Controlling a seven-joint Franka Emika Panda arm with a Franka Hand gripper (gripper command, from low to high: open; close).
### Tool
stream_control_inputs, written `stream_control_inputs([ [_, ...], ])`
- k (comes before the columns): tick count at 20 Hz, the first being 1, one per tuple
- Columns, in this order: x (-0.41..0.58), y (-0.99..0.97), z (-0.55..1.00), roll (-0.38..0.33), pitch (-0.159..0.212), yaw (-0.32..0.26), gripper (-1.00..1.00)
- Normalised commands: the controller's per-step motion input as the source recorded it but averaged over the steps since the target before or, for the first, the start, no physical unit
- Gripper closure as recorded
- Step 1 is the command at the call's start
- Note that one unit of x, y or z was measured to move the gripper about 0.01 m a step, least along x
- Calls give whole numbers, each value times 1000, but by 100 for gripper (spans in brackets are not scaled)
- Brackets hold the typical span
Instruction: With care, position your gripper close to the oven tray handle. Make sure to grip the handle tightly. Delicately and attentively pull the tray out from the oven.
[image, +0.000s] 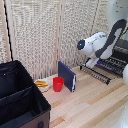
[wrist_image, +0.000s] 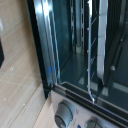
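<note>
Hard to read the gripper (image: 91, 63): just a pale blur beneath the white arm (image: 100, 45), low against the tray (image: 112, 65), near the tray's end toward the exterior view's left. Cannot tell whether apart, together or clamped on wire. Too small and soft in the exterior view. In the wrist view, only faint blue flecks that might be fingertips.

At about four o'clock from the gripper, along the tray's near long edge, lies the oven tray handle (image: 97, 75), a thin dark bar above the wooden table (image: 95, 107). At about two o'clock sits the oven (image: 122, 48), mostly cut off by the frame edge. Up close in the wrist view, shows as a dark cavity with thin wires (wrist_image: 90, 50), a metallic frame (wrist_image: 46, 45) and two knobs (wrist_image: 65, 112).

Probably light and stiff, being bare wire, but slick and narrow, so easy to slip off. Best taken mid-bar, pinched squarely across, then drawn straight out. An off-centre pull would likely skew the tray and jam it in its runners.

Impossible to say how much of the tray sits inside the oven.

Well off at about eight o'clock stand a dark-blue slab (image: 66, 76), a red cup (image: 58, 84), a plate (image: 42, 85) and a black case (image: 20, 97).
</note>
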Motion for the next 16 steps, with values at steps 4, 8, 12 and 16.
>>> stream_control_inputs([
  [4, 0, -599, 0, -19, 0, 0, -100],
  [8, 0, -532, 0, -7, 0, 0, -100],
  [12, 0, -417, 0, -2, 0, 13, -100],
  [16, 0, -348, 0, -6, 0, 28, -100],
])
